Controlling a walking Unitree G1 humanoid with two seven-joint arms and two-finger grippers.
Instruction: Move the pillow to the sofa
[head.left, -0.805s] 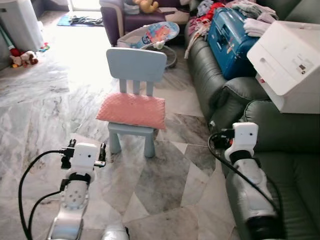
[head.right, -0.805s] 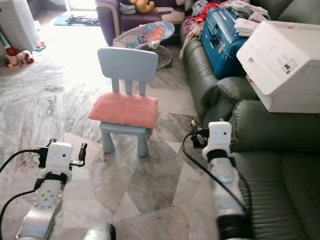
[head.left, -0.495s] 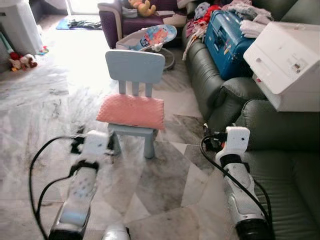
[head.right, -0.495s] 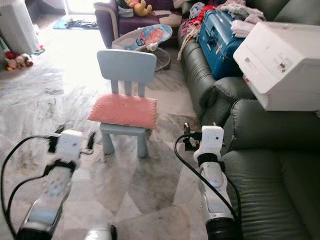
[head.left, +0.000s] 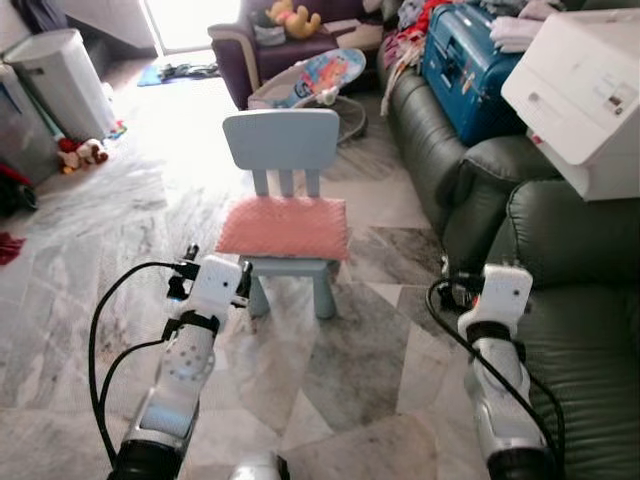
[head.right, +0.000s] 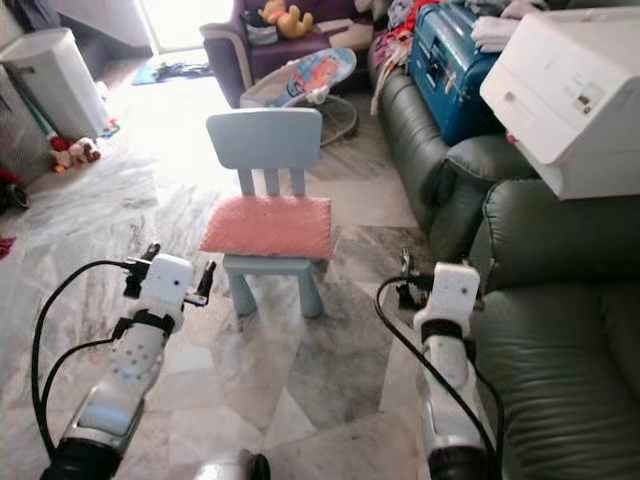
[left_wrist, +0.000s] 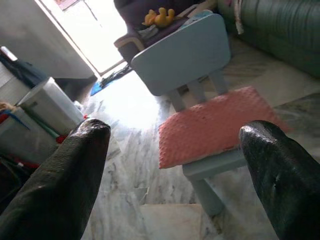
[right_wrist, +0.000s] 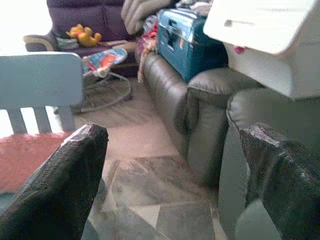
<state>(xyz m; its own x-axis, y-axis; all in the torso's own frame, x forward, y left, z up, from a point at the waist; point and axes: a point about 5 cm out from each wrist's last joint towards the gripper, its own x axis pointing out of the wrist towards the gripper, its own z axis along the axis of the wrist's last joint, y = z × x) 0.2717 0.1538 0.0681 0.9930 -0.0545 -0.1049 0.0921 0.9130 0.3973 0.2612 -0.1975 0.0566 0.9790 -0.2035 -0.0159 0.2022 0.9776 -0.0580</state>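
Pink pillow (head.left: 283, 226) lies flat on the little blue chair (head.left: 284, 150), sofa (head.left: 560, 260) off to the right, and both the left gripper (left_wrist: 175, 165) and right gripper (right_wrist: 170, 175) hover short, fingers spread wide.

Two silver, perforated metal forearms, each ending in a white boxy wrist module (head.left: 216, 283) with looping black cables (head.left: 98, 325). Long, matte black, textured rubbery gripper fingers (left_wrist: 55, 190), rounded at the tips.
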